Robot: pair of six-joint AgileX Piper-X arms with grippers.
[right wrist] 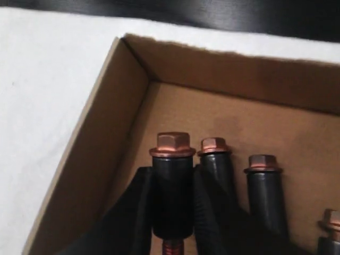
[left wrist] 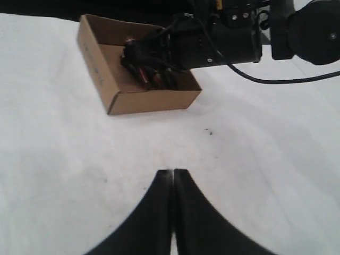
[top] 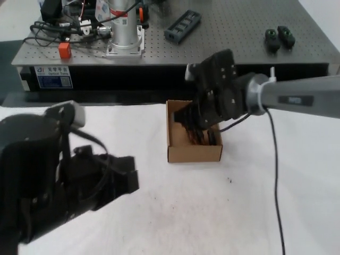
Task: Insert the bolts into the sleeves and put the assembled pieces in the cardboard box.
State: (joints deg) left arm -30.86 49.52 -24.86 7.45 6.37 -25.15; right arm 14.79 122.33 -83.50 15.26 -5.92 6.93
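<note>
Four pieces (right wrist: 215,159): side by side in box (right wrist: 95,138), desk's (top: 212,212) far edge.
Right tool (right wrist: 172,183): clamped on one sleeve (right wrist: 172,204).
Left tool (left wrist: 173,212): closed, empty.
Risk: careless release knocking neighbours askew.

Upper frame: a perforated plate (top: 228,32) carries an orange block (top: 64,50), a metal post (top: 126,26), tangled cables (top: 53,29) and a black rack (top: 182,25)

One cardboard box (top: 194,154). Inside it show four pieces, each a sleeved bolt (right wrist: 171,186), the fourth only partly seen. On the far bench (top: 239,37): two black knobs (top: 272,40) at right, one slotted rack (top: 182,25), one metal post (top: 125,26), one orange block (top: 64,50) at left.
</note>
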